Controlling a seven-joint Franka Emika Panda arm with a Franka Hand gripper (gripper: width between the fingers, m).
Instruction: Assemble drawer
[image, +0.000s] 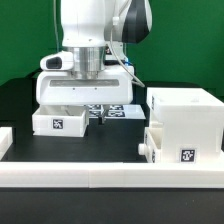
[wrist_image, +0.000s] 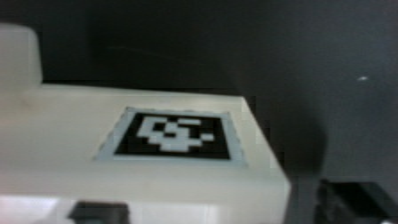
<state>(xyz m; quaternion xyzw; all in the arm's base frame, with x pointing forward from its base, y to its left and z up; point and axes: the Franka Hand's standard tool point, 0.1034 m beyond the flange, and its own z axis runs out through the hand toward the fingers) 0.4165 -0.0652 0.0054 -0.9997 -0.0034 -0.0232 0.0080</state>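
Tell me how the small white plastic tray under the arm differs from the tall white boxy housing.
Size: the small white plastic tray is low and short; the tall white boxy housing stands much higher and bulkier. Place: the tray sits at the exterior view's left, below the arm; the housing stands at the right, clear of it. Both are white with black-and-white square tags.

arm (image: 95, 30) comes straight down from up top, wrist vertical, end effector (image: 97, 108) pointing down and sitting low, fingers (wrist_image: 361, 203) looking spread apart tbh
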